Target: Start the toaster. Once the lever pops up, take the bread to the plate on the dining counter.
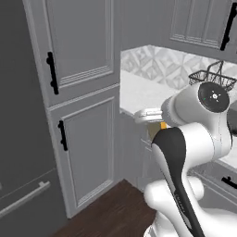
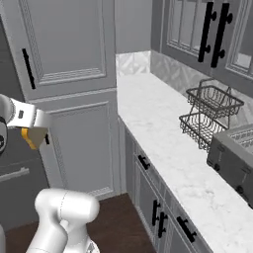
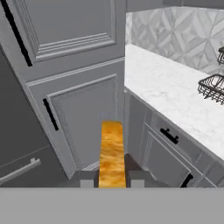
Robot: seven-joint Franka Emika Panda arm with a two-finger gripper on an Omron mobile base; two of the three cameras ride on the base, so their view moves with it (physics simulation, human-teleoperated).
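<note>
A thin golden-yellow slice of bread [image 3: 112,153] stands edge-on between the two dark fingertips of my gripper [image 3: 112,183], which is shut on it. In the right base view the gripper [image 2: 34,132] hangs at the far left in front of the tall cabinet, a yellow corner of the bread [image 2: 29,139] showing under the white hand. A small part of the bread [image 1: 163,125] peeks out behind my arm in the left base view. At the right end of the marble counter sits the grey toaster [image 2: 231,160], well away from the gripper. The plate and the dining counter are out of view.
A tall grey cabinet [image 2: 69,74] with black handles stands straight ahead. The marble counter [image 2: 168,143] over grey cabinets runs to the right and carries a two-tier wire basket [image 2: 210,116]. Dark wood floor [image 1: 111,213] lies below, and a dark appliance front [image 1: 18,139] is at the left.
</note>
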